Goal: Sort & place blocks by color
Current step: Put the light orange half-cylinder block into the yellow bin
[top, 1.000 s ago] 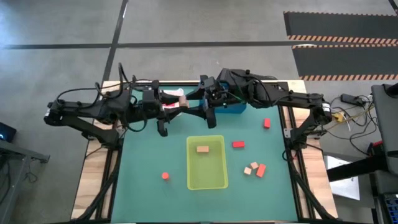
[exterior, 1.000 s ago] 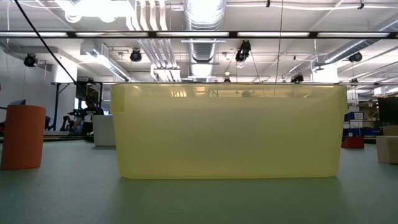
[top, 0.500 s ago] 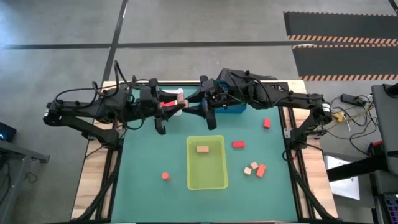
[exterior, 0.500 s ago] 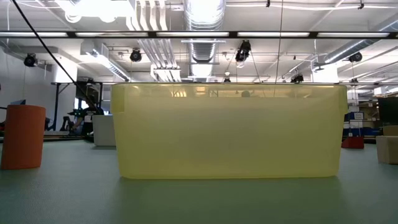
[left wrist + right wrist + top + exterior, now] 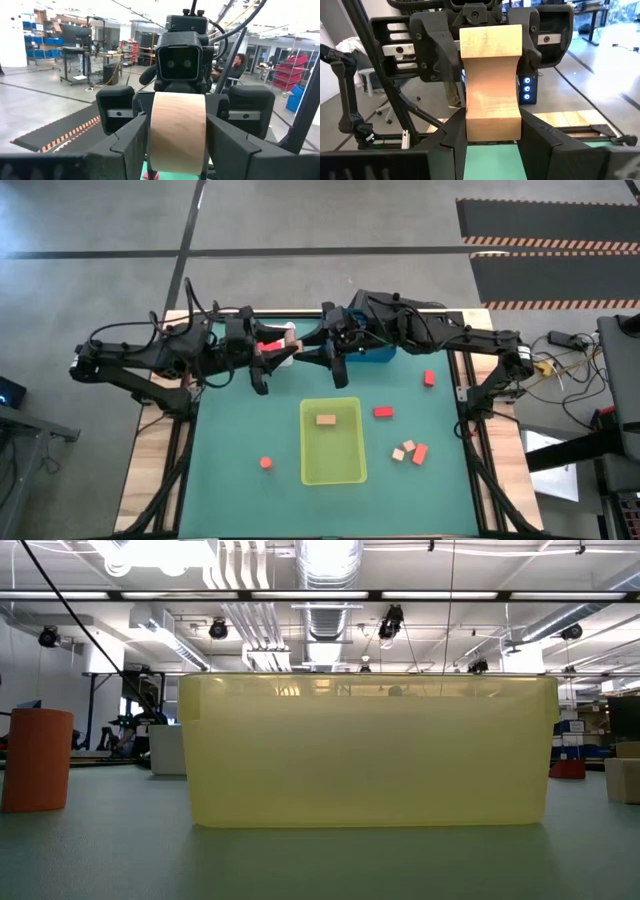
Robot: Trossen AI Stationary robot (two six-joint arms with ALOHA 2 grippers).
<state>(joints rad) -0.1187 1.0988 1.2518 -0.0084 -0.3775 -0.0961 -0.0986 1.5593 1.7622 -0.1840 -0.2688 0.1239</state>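
Observation:
A pale tan wooden block [image 5: 288, 338] hangs high above the table's far edge between my two grippers, which face each other nose to nose. My left gripper [image 5: 177, 150] comes from the table's left and my right gripper [image 5: 491, 132] from the right. The right is shut on the block and the left is opening, one at each end. On the green mat lie more blocks: a tan one [image 5: 326, 419] inside the yellow-green bin [image 5: 305, 442], red ones [image 5: 383, 412] [image 5: 429, 378] [image 5: 265, 463], and a tan-and-red cluster [image 5: 408, 450]. My left gripper is opening, with the tan block's left end [image 5: 176, 140] between its two fingers, on two opposite faces. The fingers come level from the table's left. The block is lifted clear of the table. My right gripper pinches the block's other end [image 5: 490, 120] between its two fingers, on two opposite side faces. The fingers come level from the table's right, along the block. The block spans level between both grippers, high above the mat.
A blue bin [image 5: 378, 357] stands at the far edge under my right arm. In the low view the yellow-green bin's wall [image 5: 368, 750] fills the middle, and an orange block [image 5: 36, 760] stands at the left. Open mat lies left and right of the bin.

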